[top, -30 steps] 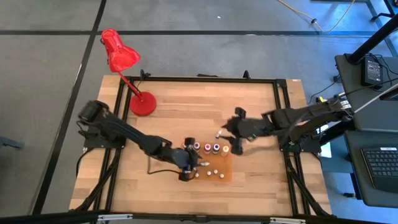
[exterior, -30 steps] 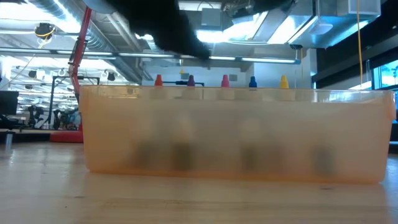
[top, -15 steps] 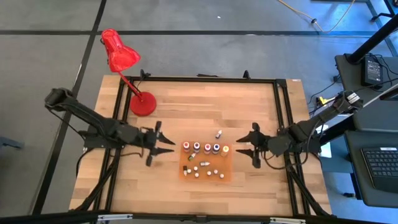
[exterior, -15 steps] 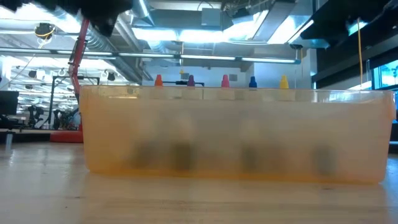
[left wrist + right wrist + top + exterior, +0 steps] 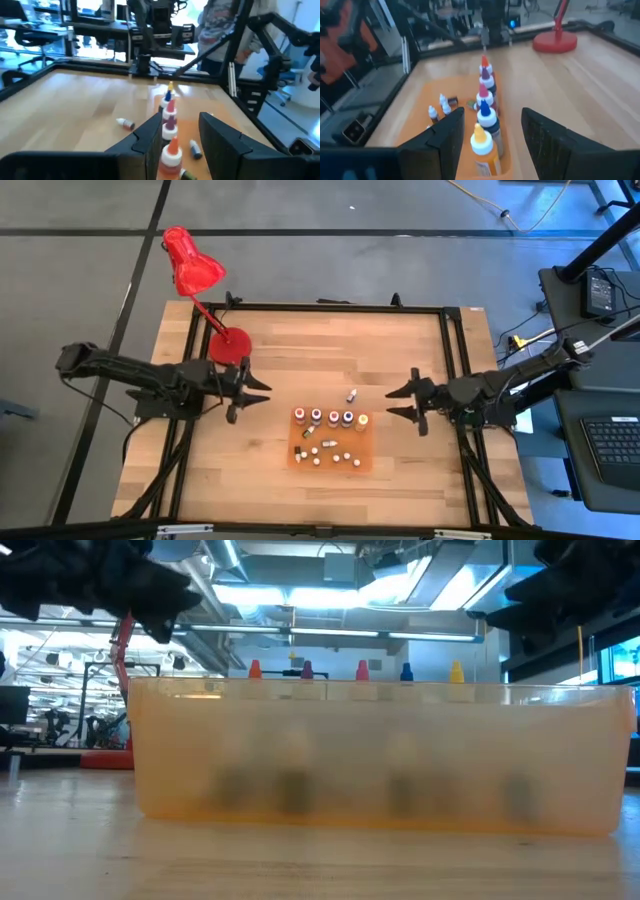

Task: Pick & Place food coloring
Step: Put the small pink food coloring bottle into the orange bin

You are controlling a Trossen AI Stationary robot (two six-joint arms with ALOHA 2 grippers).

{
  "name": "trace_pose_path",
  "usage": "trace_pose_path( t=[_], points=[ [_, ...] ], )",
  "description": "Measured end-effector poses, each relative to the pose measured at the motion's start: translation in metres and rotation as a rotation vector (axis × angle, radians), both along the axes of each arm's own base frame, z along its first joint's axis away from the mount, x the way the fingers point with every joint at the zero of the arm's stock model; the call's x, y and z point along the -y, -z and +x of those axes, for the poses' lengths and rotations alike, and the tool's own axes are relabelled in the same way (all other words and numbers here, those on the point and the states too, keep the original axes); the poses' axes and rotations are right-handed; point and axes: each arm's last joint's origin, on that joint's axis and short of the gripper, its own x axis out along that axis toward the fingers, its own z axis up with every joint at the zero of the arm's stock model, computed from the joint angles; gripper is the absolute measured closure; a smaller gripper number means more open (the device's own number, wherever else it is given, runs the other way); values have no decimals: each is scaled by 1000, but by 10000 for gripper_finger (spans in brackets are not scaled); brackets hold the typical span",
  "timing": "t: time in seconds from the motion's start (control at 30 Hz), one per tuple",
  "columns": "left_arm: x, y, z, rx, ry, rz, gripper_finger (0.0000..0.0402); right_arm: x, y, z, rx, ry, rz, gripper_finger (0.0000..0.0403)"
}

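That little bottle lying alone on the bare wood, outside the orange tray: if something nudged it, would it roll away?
Probably yes. The stray bottle lies on its side on the smooth table, and it looks round, so a nudge would likely roll it. It looks tiny, so likely light and easily knocked. The ones standing in the orange tray seem steadier, though slim enough to tip.

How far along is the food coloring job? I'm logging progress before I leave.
Mostly done: a row of five bottles stands in the orange tray, with small ones lying beside them. Nothing is in hand; the left tool and right tool are open, pulled back. One bottle remains on the table.
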Motion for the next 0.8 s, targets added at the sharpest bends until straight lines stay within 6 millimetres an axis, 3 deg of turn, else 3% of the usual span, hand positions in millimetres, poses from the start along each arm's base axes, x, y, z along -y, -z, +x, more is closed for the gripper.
trace_pose_path(
  t=[0.37, 0.8],
  points=[
    [-8, 9, -28, 111, -35, -26, 279, 12, 17, -23, 142, 22, 3, 205],
    [-10, 11, -39, 124, -52, -46, 280, 14, 26, -31, 180, 13, 2, 205]
  ],
)
